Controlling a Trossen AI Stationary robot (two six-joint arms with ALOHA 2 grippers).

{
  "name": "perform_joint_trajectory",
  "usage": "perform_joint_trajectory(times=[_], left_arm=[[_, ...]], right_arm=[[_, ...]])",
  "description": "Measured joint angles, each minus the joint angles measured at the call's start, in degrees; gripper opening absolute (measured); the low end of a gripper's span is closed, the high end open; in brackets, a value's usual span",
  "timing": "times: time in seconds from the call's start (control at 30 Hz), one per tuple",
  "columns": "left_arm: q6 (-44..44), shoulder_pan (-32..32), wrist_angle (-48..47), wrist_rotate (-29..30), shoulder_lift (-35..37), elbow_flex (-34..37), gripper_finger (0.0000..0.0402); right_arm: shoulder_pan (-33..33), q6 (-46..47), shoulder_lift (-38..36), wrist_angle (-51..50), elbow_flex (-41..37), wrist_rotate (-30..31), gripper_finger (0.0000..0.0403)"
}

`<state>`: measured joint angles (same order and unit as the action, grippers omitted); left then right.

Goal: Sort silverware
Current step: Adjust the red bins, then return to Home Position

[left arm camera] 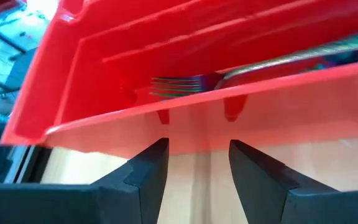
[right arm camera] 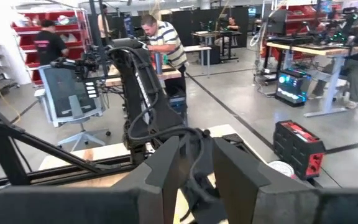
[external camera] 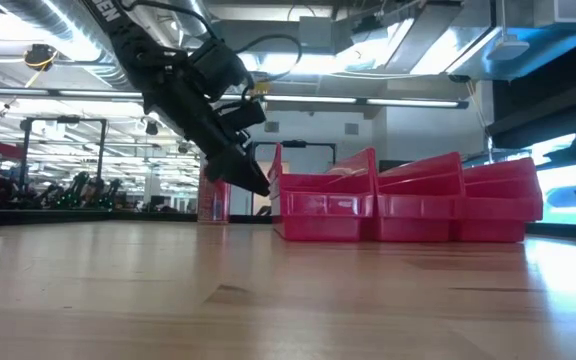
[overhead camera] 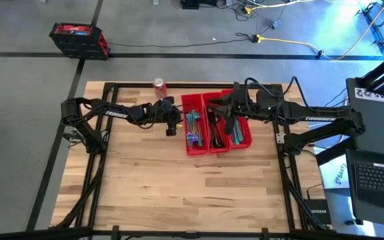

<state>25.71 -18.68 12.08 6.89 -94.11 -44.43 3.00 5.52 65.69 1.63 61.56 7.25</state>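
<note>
Wooden counter fills the high view's middle; three red bins sit upper centre with silverware inside, a can above left. Left fingers hang beside the leftmost bin; right fingers hover over the bins. Low view: the left fingers tilt toward the bins at centre. Left wrist view: the fingers stand apart, empty, a fork inside the bin. Right wrist view: those fingers are slightly apart, empty.
</note>
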Motion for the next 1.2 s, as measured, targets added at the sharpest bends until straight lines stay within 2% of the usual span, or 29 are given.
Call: perform_joint_trajectory(times=[0.2, 0.47, 0.77, 0.83, 0.93, 1.0, 1.2], left_arm=[[-2.26, 1.12, -3.59, 2.69, 3.04, 0.00, 0.0156], [-11.92, 0.51, -16.06, -3.69, 20.00, 0.04, 0.0156], [-18.16, 1.57, -11.37, -16.63, 34.29, 0.04, 0.0156], [-18.42, 1.90, -11.21, -16.57, 36.44, 0.04, 0.0156], [-18.46, 1.93, -12.34, -12.44, 38.77, 0.05, 0.0156], [-18.32, 1.72, -12.46, -12.17, 39.60, 0.05, 0.0156], [-18.92, 1.86, -12.28, -19.63, 40.85, 0.04, 0.0156]], right_arm=[[-0.04, 0.12, 0.00, -0.67, 0.00, -0.04, 0.0081], [0.03, 1.01, 0.00, -1.85, 0.00, 0.27, 0.0081], [0.03, 1.05, 0.00, -2.65, 0.00, -0.12, 0.0081], [0.03, 1.10, 0.00, -2.67, 0.00, -0.11, 0.0081], [0.02, 2.01, 0.00, -2.65, 0.00, 0.37, 0.0081], [-0.02, 2.19, 0.00, -2.66, 0.00, 0.56, 0.0081], [-0.02, 1.90, 0.00, -3.68, 0.00, -0.29, 0.0081]])
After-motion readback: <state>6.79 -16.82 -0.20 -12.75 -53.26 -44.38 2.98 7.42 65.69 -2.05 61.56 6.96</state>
